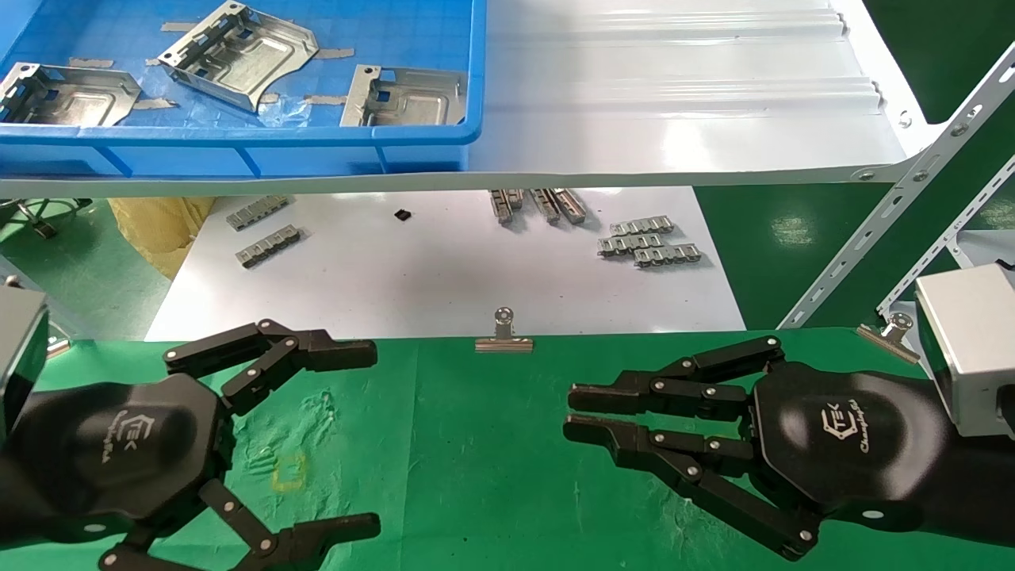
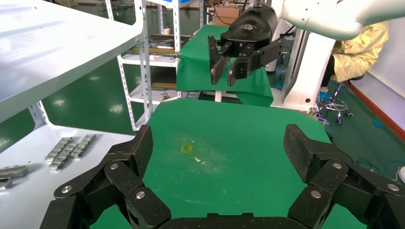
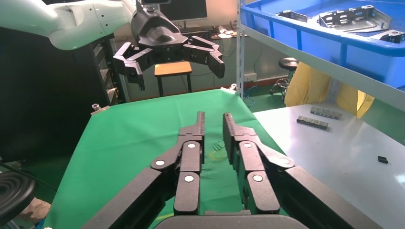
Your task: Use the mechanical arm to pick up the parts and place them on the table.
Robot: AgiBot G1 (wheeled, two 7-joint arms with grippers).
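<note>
Hovering over the green table (image 1: pixel 476 444): both grippers, neither holding anything. Left gripper (image 1: pixel 373 436) at the near-left, fingers spread wide apart; its lower fingers run off the head view's bottom edge. Left wrist view confirms the wide gap, bare cloth between the pads (image 2: pixel 302 148). Right gripper (image 1: pixel 572 412) at the near-right, fingers drawn close together with only a narrow slit between them, nothing clamped. Right wrist view shows the same near-parallel fingertips (image 3: pixel 199 121) above the cloth.

Parts are all in the blue bin (image 1: pixel 317 135) on the white ribbed shelf (image 1: pixel 674 95), far-left, well apart from both grippers. Three visible: left part (image 1: pixel 67 95) cut off by the frame edge, middle part (image 1: pixel 238 55) tilted, right part (image 1: pixel 408 97) with its near edge hidden behind the bin wall. Bin's far side is out of frame, so cannot tell if more lie there.

Below the shelf, a white board (image 1: pixel 444 270) carries small link strips (image 1: pixel 650 242); a few more are half-hidden under the shelf lip (image 1: pixel 539 204). Small dark item (image 1: pixel 403 214) on the board, too small to identify. Binder clip (image 1: pixel 503 333) sits on the cloth's far edge, another (image 1: pixel 892 333) partly behind the right wrist block. Faint yellow square outline (image 1: pixel 288 469) on the cloth beside the left gripper.
</note>
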